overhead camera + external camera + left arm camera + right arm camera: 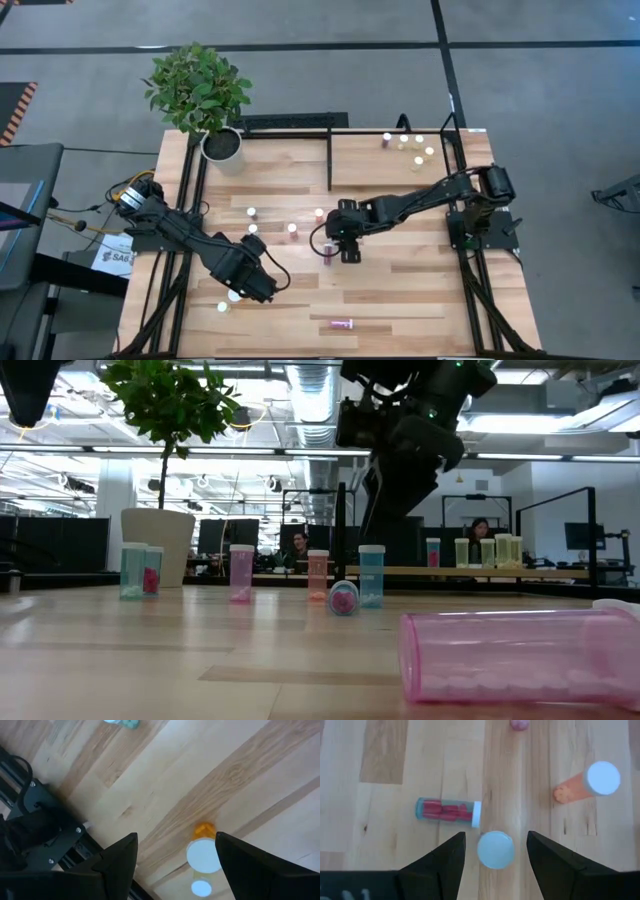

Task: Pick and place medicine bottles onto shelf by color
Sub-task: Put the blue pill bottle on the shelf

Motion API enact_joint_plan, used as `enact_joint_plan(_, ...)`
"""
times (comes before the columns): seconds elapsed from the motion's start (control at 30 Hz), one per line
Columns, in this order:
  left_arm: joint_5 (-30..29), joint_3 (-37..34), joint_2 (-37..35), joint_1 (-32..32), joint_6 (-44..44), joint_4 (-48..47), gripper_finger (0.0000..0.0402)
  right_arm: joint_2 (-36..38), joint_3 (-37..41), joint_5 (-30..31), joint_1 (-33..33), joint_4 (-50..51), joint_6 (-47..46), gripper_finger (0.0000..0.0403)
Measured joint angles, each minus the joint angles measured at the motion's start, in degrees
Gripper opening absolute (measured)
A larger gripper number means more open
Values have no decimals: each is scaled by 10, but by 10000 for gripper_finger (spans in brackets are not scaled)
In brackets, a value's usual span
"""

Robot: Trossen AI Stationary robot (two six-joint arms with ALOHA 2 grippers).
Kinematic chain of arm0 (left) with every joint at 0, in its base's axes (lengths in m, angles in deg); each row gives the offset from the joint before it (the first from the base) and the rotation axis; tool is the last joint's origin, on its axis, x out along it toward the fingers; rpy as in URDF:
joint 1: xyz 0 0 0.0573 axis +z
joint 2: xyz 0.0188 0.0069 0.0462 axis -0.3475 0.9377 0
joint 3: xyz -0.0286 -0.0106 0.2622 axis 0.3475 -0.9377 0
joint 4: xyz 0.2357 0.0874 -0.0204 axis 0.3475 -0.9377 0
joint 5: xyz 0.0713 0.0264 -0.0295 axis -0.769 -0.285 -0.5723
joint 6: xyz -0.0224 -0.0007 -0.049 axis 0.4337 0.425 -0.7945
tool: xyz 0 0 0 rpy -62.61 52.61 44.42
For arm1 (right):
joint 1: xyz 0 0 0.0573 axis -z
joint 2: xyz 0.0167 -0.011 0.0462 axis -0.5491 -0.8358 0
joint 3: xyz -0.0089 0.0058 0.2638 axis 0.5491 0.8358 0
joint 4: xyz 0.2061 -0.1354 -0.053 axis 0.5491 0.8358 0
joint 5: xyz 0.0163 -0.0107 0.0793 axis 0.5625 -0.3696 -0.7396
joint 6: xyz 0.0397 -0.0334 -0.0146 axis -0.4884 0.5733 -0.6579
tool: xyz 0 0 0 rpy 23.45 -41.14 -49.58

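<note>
The left gripper (243,287) hangs over the near left part of the table (400,290). Its fingers are spread wide, with nothing in them. Under it stands an orange bottle (203,851), with its white cap showing between the two fingers. If the arm goes down a bit off to one side, a finger could bump the cap and tip the bottle over. Then it might roll away.

A pink bottle (342,323) lies on its side near the front edge. It is round, so a small push could send it off the table.

The right gripper (340,246) hangs over the middle of the table. Its fingers are apart and empty too. A standing bottle (495,849) sits right under the gap. A fallen bottle (448,811) with red pills lies just beside it, and another orange one (588,785) stands near. A finger coming down could hit the fallen one and knock it into the others.

The shelf (440,135) is at the far right corner, with a few bottles already on it. Putting a new one down too close could knock those over.
</note>
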Motion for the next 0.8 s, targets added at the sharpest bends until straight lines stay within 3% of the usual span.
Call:
enact_joint_plan(0.47, -6, 0, 0, 0, -12, -2, 254, -46, 0, -4, 0, -10, -26, 230)
enact_joint_plan(0.8, -14, 0, 0, 0, -12, -7, 254, -45, 0, -5, 0, -2, -30, 150)
